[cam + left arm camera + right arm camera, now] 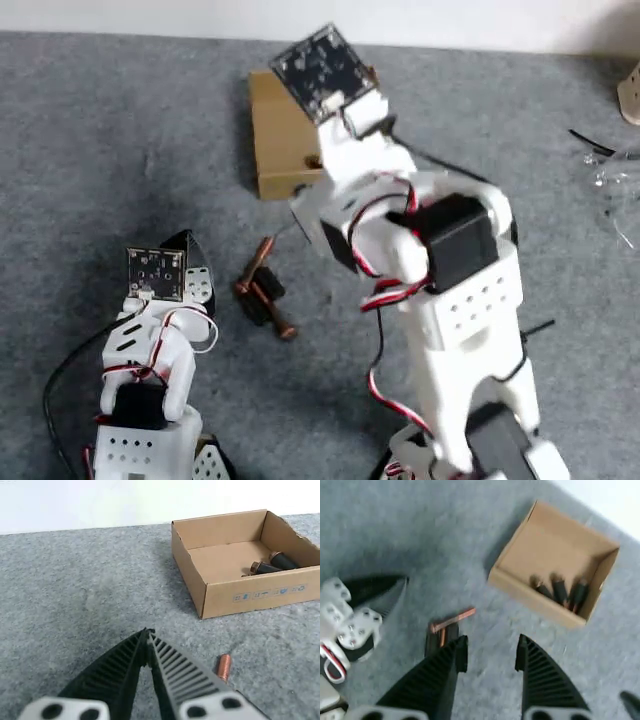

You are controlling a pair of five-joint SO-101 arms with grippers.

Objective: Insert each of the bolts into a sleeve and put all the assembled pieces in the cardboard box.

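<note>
Nearest, my left hand [147, 635] rests low over the grey bench [75, 580], its fingers pressed together on nothing. My right hand [492, 647] hangs higher, fingers apart and empty, above the loose parts. Between the two arms, two copper-coloured bolts [256, 268] and two black sleeves [262, 298] lie touching in one small heap. The bolts look rigid, light and prone to roll. I judge the threaded shank near the head to be the surest hold, since it leaves the tip free to enter a sleeve. The sleeves appear smooth and may slip, so each is best taken across its middle. Farthest, the cardboard box [530, 596] stands open, with three assembled pieces [560, 591] side by side against one wall.
</note>
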